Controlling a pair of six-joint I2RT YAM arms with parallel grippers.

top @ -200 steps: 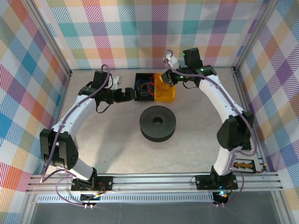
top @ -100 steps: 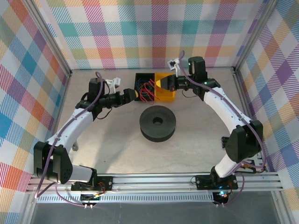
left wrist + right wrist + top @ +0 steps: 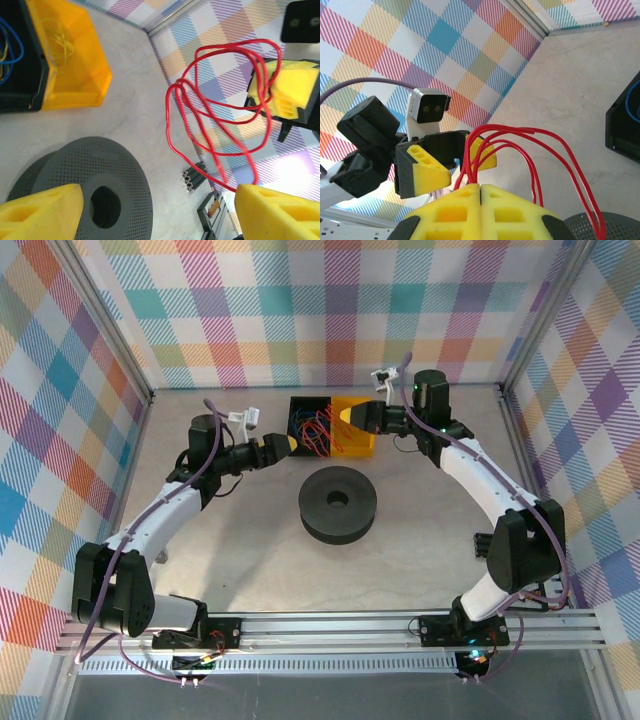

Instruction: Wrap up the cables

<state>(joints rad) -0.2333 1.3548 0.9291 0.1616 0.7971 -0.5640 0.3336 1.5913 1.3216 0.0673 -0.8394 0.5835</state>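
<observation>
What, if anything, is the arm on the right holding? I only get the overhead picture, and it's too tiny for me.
Observer: The right wrist camera shows the right gripper pinched shut on several loops of red cable.
Visitor: Has the other arm grabbed it too?
Observer: No. In the left wrist camera the left gripper is open, its fingers wide apart, with the loops dangling in front of it.
Visitor: Anything left in the boxes?
Observer: A thin yellow strand lies in the yellow box, and blue ones lie in the black box.
</observation>
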